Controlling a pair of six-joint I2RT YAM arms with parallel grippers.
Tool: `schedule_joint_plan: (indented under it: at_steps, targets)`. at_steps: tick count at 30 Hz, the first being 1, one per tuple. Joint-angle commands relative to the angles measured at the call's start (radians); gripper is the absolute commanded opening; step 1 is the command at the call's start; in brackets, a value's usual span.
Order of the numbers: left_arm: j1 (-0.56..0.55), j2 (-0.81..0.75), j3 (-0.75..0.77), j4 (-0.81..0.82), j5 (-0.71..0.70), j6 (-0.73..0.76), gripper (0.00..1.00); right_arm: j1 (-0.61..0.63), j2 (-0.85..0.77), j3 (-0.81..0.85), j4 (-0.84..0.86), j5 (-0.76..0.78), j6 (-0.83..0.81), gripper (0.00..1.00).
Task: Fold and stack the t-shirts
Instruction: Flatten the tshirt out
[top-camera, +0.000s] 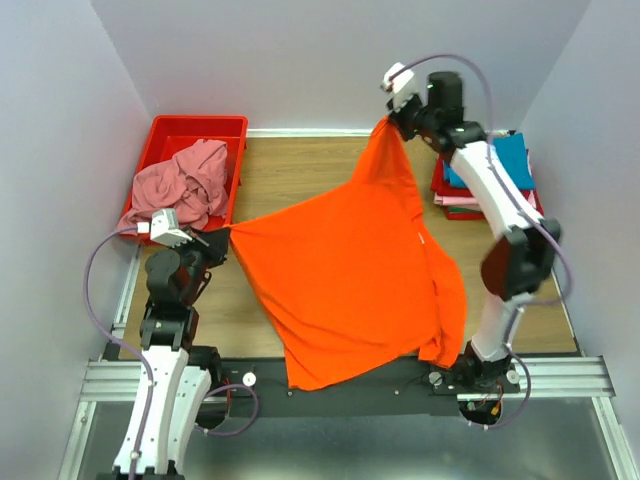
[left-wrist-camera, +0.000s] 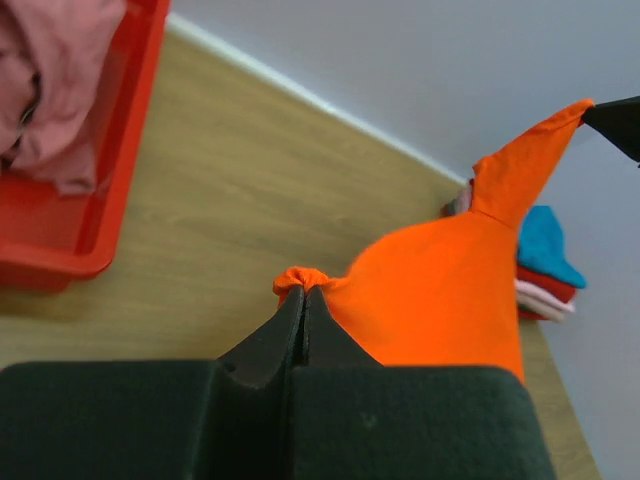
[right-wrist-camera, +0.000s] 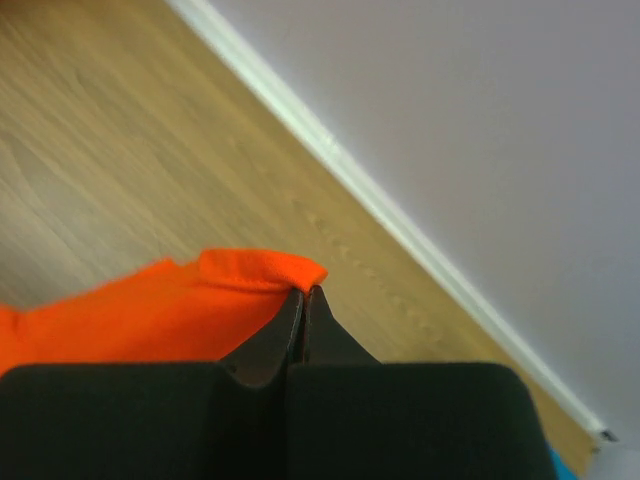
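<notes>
A bright orange t-shirt (top-camera: 350, 275) hangs stretched between both grippers above the wooden table, its lower part draping over the table's front edge. My left gripper (top-camera: 226, 233) is shut on its left corner; the pinched cloth bunches at the fingertips in the left wrist view (left-wrist-camera: 304, 289). My right gripper (top-camera: 388, 122) is shut on the far corner, held high near the back wall, with the hem at the tips in the right wrist view (right-wrist-camera: 305, 291). A dusty pink t-shirt (top-camera: 185, 185) lies crumpled in the red bin. Folded teal, red and pale pink shirts (top-camera: 500, 172) are stacked at the right.
The red plastic bin (top-camera: 160, 135) stands at the back left, also in the left wrist view (left-wrist-camera: 110, 190). White walls close the table on three sides. The metal rail with the arm bases (top-camera: 340, 378) runs along the front.
</notes>
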Motion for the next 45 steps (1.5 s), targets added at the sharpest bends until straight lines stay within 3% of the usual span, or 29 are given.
schedule_joint_plan:
  at_steps: [1, 3, 8, 14, 25, 28, 29, 31, 33, 35, 36, 39, 41, 42, 45]
  targets:
    - [0.008, 0.142, 0.002, 0.044, -0.156, 0.000, 0.00, 0.000, 0.220, 0.144, 0.067, -0.030, 0.007, 0.01]
    - [0.008, 0.243, 0.006, 0.065, -0.164, 0.013, 0.00, 0.000, 0.383, 0.221, 0.068, -0.024, 0.013, 0.01]
    - [0.008, 0.400, 0.007, 0.120, -0.217, 0.023, 0.00, 0.012, 0.595, 0.410, 0.083, 0.027, 0.027, 0.01]
    - [0.008, 0.489, 0.007, 0.142, -0.236, 0.025, 0.00, 0.035, 0.654, 0.445, 0.125, 0.096, 0.038, 0.05]
    - [0.008, 0.495, 0.005, 0.151, -0.303, 0.017, 0.00, 0.077, 0.743, 0.565, 0.183, 0.105, 0.076, 0.10]
    - [0.008, 0.498, 0.017, 0.130, -0.329, 0.013, 0.00, 0.117, 0.785, 0.585, 0.273, 0.226, 0.078, 0.50]
    - [0.008, 0.495, 0.037, 0.104, -0.352, 0.013, 0.09, 0.132, 0.793, 0.586, 0.315, 0.310, 0.081, 0.75]
    - [0.010, 0.483, 0.063, 0.082, -0.386, 0.010, 0.32, 0.134, 0.783, 0.579, 0.326, 0.381, 0.101, 0.86]
    - [0.010, 0.446, 0.089, 0.024, -0.401, 0.005, 0.52, 0.127, 0.750, 0.516, 0.324, 0.418, 0.101, 0.87]
    - [0.010, 0.416, 0.100, -0.004, -0.405, 0.005, 0.55, 0.097, 0.634, 0.415, 0.317, 0.404, 0.127, 0.88]
    - [0.010, 0.385, 0.108, -0.016, -0.402, 0.005, 0.58, 0.083, 0.571, 0.275, 0.308, 0.371, 0.139, 0.88]
    - [0.010, 0.319, 0.112, -0.048, -0.359, 0.008, 0.59, 0.022, 0.314, 0.035, 0.230, 0.168, 0.138, 0.88]
    - [0.010, 0.275, 0.108, -0.054, -0.291, 0.025, 0.59, -0.013, 0.136, -0.229, 0.104, 0.067, 0.113, 0.88]
    - [0.010, 0.258, 0.105, -0.051, -0.256, 0.039, 0.59, -0.023, 0.085, -0.230, 0.066, 0.057, 0.113, 0.88]
    - [0.010, 0.212, 0.092, -0.028, -0.083, 0.074, 0.62, -0.089, -0.103, -0.507, -0.071, 0.021, 0.115, 0.85]
